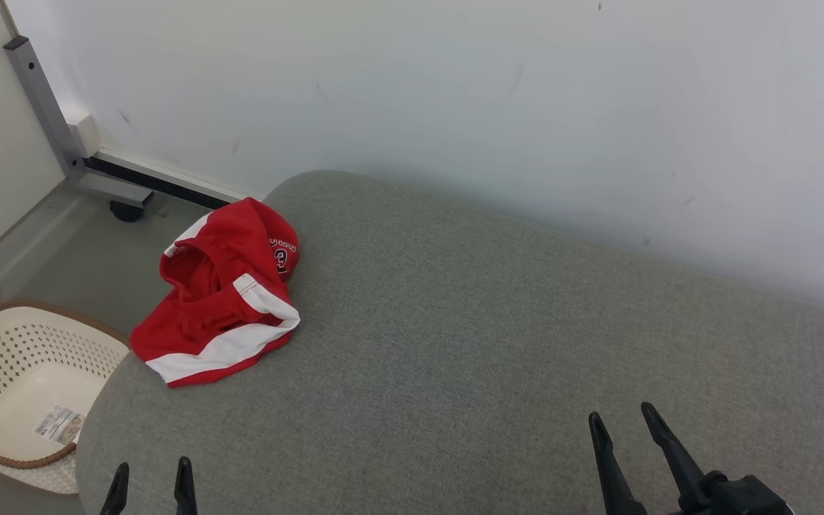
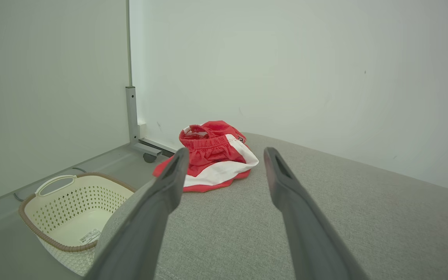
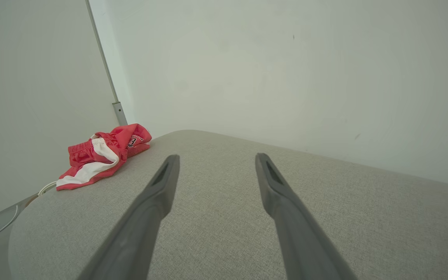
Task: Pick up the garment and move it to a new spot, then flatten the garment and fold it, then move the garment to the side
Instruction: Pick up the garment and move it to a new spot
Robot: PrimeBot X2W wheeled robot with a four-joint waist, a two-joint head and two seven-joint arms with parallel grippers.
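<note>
Spotted a pair of red shorts [image 1: 204, 307] with wide white side stripes, bunched up in a loose heap, nowhere near flat. Had the elastic waistband gaping open on top and a small number patch showing near the far end. Sat on the grey cushion [image 1: 491, 343], right at its left edge by the far corner.

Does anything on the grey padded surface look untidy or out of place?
Yes. The red and white garment lies crumpled in a heap at the left edge of the grey padded surface, not spread flat. Nothing looks spilled or damaged.
</note>
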